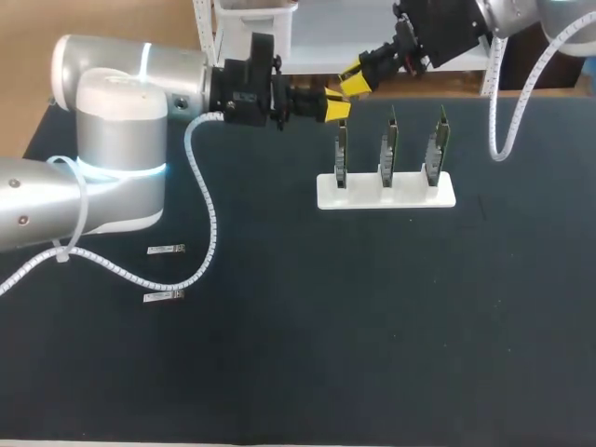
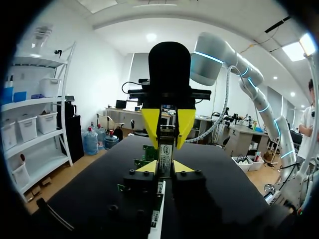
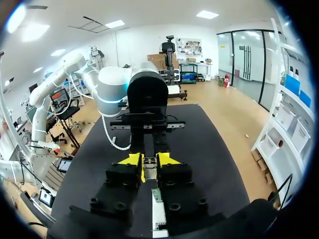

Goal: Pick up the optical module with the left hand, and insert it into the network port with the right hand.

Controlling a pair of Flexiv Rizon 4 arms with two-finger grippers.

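Observation:
The optical module (image 2: pixel 165 152), a small silver bar, hangs in the air above the back of the table with both grippers at it. My left gripper (image 1: pixel 337 110) comes in from the left and is shut on one end of it. Facing it from the back right, my right gripper (image 1: pixel 354 82) has its yellow fingers (image 2: pixel 151 125) closing on the other end. In the right wrist view the module (image 3: pixel 149 167) sits between the yellow tips of my right gripper (image 3: pixel 149 161). Below stands a white holder (image 1: pixel 386 193) with three upright green port boards (image 1: pixel 342 154).
Two spare modules (image 1: pixel 166 250) (image 1: pixel 163 296) lie on the black mat at the left. A white ribbed cable (image 1: pixel 207 223) trails from my left arm across the mat near them. The white holder (image 3: pixel 158 215) is directly under the two grippers.

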